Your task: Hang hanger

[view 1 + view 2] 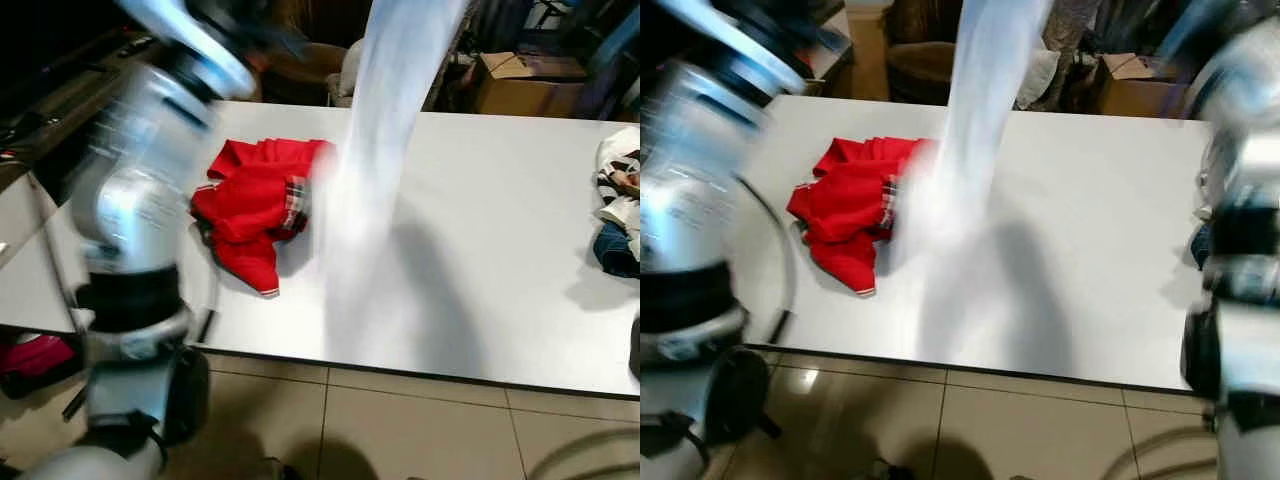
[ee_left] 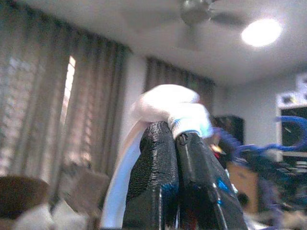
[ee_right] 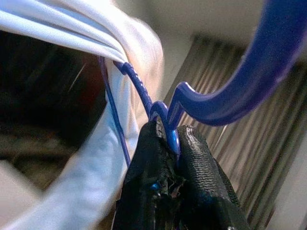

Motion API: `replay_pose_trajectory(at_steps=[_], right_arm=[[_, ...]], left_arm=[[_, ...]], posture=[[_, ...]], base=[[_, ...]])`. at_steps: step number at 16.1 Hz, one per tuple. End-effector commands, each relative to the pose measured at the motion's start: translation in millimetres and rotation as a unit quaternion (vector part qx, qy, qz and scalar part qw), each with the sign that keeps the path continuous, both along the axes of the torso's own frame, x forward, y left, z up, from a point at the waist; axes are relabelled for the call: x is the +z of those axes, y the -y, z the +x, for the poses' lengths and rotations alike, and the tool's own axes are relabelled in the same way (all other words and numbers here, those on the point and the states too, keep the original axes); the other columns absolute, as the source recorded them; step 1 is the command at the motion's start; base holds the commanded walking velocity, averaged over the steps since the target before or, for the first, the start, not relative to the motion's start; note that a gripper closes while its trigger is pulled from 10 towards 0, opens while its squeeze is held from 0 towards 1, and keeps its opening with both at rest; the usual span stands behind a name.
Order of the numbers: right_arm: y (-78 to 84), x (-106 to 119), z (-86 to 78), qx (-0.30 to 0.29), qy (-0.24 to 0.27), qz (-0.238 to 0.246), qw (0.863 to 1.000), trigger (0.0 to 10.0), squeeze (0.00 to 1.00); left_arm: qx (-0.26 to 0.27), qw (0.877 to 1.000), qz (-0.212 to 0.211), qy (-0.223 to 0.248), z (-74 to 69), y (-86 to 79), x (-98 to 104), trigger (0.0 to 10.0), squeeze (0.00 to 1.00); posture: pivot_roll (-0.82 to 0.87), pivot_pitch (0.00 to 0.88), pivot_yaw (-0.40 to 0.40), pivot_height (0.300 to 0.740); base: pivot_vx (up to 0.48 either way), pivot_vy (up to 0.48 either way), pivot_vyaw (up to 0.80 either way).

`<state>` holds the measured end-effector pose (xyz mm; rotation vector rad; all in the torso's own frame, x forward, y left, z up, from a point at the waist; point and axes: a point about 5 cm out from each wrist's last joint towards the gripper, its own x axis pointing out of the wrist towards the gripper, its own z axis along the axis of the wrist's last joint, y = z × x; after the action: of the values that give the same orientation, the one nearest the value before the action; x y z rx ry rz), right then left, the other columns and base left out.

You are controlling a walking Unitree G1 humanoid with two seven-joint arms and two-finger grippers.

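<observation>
Blue hanger [image 3: 249,81] pinched in R end effector [image 3: 173,136], L end effector [image 2: 175,139] clamps white garment [image 2: 165,103].

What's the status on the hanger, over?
Right gripper shut on blue hanger. Left gripper shut on white garment, hanging over the table. Red clothes lie beside it, not blocking.

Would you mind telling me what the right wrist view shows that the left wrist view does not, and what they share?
Right wrist view: the right gripper is shut on a blue hanger, whose thin bar runs into the white garment. Left wrist view: the left gripper is shut on a bunched fold of that garment, below a ceiling fan and a lit lamp. Both: the garment, held aloft, and curtains behind.
</observation>
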<state>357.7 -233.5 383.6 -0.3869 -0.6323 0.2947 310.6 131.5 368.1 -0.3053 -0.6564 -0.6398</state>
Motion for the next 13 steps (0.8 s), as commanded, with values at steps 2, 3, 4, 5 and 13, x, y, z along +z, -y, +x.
replay_pose_trajectory(at_steps=[2, 3, 4, 5, 13], right_arm=[[-1.6, -21, 12.3, 0.014, -0.035, -0.017, 0.999, 10.0, 0.00], [-12.4, -54, 21.0, 0.049, -0.096, -0.060, 0.992, 10.0, 0.00], [-15.9, -70, 23.6, 0.060, -0.119, -0.080, 0.988, 10.0, 0.00], [-21.8, -105, 22.7, 0.091, -0.169, -0.117, 0.974, 10.0, 0.00], [-9.5, -227, -49.4, 0.190, -0.337, -0.176, 0.905, 10.0, 0.00]], left_arm=[[0.024, 1.000, -0.014, 0.004, 2.0, -12.3, 2, 10.0, 0.00], [0.034, 0.999, -0.007, -0.013, 5.2, -11.9, -6, 10.0, 0.00], [0.039, 0.999, 0.000, -0.020, 6.6, -10.3, -11, 10.0, 0.00], [0.050, 0.998, 0.022, -0.044, 11.0, -5.4, -25, 10.0, 0.00], [0.209, 0.924, 0.225, -0.229, 44.3, 11.7, -159, 10.0, 0.00]], posture=[[-0.11, 0.000, 0.044, 0.740], [-0.11, 0.000, 0.044, 0.740], [-0.11, 0.000, 0.044, 0.740], [-0.11, 0.000, 0.044, 0.740], [-0.13, 0.000, 0.084, 0.740]], base=[[0.000, 0.000, 0.00], [0.000, 0.000, 0.00], [0.000, 0.000, 0.00], [0.000, 0.000, 0.00], [0.000, 0.000, 0.00]])
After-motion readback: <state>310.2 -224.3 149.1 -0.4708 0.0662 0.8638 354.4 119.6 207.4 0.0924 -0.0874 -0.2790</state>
